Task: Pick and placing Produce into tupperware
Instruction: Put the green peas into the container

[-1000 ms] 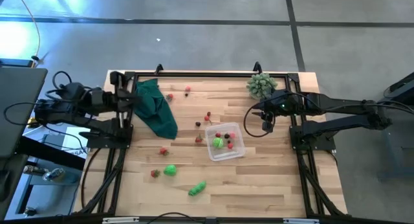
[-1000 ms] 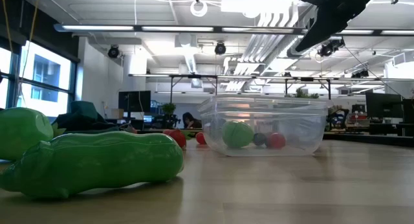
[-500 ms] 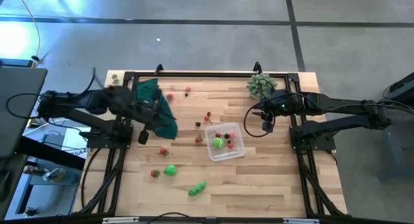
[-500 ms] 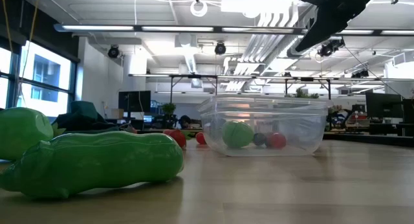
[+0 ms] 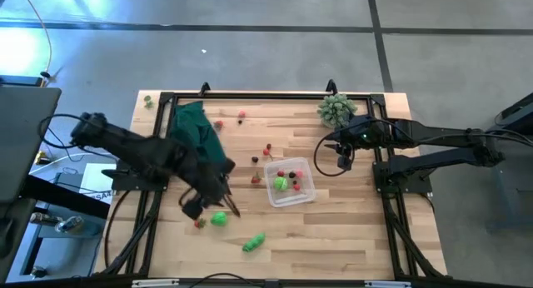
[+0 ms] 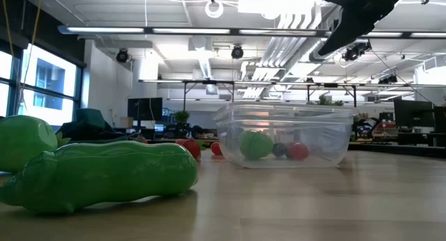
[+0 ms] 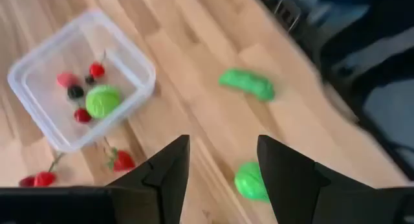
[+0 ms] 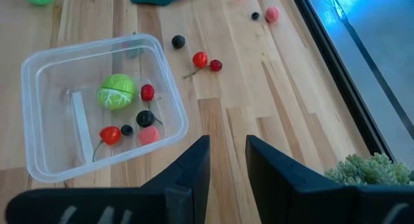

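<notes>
Bare worktop (image 5: 350,230) lies open beside the tupperware (image 5: 290,182), while the green cloth (image 5: 200,138) and scattered produce (image 5: 218,218) crowd its other side.

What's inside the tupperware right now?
The tupperware holds a green ball, two red pieces, one pink piece and two dark berries. Nothing covers them; the clear walls show everything.

- The left arm (image 5: 141,153) was built of dark, nearly black links with rounded joints.
- The right arm (image 5: 433,138) was equally dark, with a small green light near its wrist and a black cable looping beneath it.
- Each gripper carried two dark, angular, matte fingers (image 7: 169,175).
</notes>
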Controlling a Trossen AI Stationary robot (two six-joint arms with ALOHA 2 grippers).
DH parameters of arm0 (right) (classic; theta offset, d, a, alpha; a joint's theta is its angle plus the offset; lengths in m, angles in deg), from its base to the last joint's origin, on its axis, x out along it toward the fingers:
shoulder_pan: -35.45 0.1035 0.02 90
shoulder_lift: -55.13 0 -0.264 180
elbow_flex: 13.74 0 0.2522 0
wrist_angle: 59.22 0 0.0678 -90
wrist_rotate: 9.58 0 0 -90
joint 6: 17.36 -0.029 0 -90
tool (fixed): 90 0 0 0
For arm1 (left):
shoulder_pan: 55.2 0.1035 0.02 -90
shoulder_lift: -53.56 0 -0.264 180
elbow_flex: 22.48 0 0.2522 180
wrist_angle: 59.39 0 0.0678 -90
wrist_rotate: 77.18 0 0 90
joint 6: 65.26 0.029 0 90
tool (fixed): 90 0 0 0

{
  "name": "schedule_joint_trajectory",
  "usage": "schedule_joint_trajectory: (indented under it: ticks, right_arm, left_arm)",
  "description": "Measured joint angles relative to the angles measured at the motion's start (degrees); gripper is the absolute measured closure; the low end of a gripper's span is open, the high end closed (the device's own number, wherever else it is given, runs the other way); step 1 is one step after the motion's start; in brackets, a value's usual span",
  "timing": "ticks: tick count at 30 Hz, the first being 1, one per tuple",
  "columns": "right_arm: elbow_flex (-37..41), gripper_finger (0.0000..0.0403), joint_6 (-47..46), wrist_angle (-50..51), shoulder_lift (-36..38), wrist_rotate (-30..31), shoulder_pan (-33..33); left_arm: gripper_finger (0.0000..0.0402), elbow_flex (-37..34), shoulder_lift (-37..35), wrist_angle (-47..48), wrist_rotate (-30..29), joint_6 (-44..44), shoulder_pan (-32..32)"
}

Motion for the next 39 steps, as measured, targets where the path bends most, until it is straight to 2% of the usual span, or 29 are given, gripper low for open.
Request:
schedule_joint_trajectory:
  ticks: [6, 17, 23, 28, 36, 39]
  right_arm:
    - [-0.02, 0.0313, 0.0, 0.0, -0.01, 0.0, 0.01]
    - [-0.02, 0.0313, 0.0, 0.0, -0.01, 0.0, -0.01]
    - [-0.02, 0.0313, 0.49, 0.0, 0.0, 0.0, -0.01]
    - [-0.02, 0.0313, 10.13, 0.0, -0.01, 0.18, -0.01]
    - [-0.02, 0.0313, 10.92, 0.0, 0.0, 0.2, -0.01]
    - [-0.02, 0.0313, 17.08, 0.0, -0.01, 0.22, -0.04]
  left_arm:
    - [0.0227, -0.02, 7.34, -1.35, -9.04, -8.1, -6.15]
    - [0.0227, -0.04, 18.87, -7.41, -7.15, -16.83, -6.53]
    - [0.0229, -0.07, 20.16, -11.99, -7.25, -21.41, -6.56]
    - [0.0229, -0.04, 20.14, -12.69, -9.55, -24.28, -6.52]
    - [0.0229, -0.04, 20.14, -12.63, -9.41, -25.83, -6.58]
    - [0.0229, -0.04, 20.14, -12.63, -9.47, -25.78, -6.56]
